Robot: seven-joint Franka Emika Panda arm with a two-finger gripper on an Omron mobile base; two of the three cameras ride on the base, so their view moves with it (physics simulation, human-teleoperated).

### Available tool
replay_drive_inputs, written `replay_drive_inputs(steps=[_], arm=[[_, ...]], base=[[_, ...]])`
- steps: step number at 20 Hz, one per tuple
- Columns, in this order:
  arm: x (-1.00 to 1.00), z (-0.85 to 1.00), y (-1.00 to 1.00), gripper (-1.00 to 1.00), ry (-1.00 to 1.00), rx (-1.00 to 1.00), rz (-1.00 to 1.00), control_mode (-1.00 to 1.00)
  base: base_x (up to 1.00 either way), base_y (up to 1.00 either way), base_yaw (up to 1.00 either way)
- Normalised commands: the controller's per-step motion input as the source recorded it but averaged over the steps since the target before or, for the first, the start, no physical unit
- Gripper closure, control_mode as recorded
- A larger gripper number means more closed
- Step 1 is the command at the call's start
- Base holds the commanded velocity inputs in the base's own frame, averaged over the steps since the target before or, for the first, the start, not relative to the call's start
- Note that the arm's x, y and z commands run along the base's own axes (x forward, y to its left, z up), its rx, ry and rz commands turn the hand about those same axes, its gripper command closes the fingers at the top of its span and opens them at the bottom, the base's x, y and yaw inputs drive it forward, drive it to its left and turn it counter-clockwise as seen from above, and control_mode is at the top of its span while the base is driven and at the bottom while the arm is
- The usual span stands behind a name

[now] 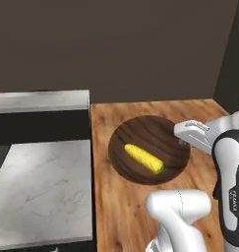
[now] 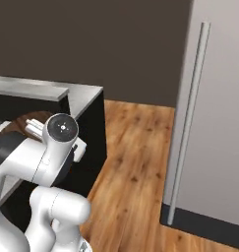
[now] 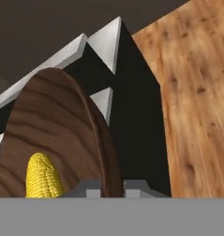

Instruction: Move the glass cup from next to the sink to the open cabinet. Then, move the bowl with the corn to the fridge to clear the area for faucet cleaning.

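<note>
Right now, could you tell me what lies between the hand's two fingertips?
The wooden bowl's rim. In the hand view it rises straight out of the gap between the hand's fingertips, with the corn lying inside the bowl just to one side.

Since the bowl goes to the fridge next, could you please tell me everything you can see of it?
The bowl is round, shallow and dark brown with a wood-grain look. It is held above the wooden floor, beside the counter. One yellow corn cob lies inside, off centre. The tool grips its right rim, a finger on each side of the wall.
</note>
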Motion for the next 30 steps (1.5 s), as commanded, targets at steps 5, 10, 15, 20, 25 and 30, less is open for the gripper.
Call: replay_drive_inputs(steps=[5,10,15,20,25,30], arm=[[0.00,0.00,0.00,1.00,0.00,0.00,0.00,1.00],[0.00,0.00,0.00,1.00,0.00,0.00,0.00,1.00],[0.00,0.00,0.00,1.00,0.00,0.00,0.00,1.00],[0.00,0.00,0.00,1.00,0.00,0.00,0.00,1.00],[0.00,0.00,0.00,1.00,0.00,0.00,0.00,1.00],[0.00,0.00,0.00,1.00,0.00,0.00,0.00,1.00]], base=[[0.94,-0.11,0.24],[1.00,0.00,0.14],[1.00,-0.01,0.10],[1.00,-0.18,0.00],[1.00,-0.40,-0.22],[0.86,-0.45,-0.67]])
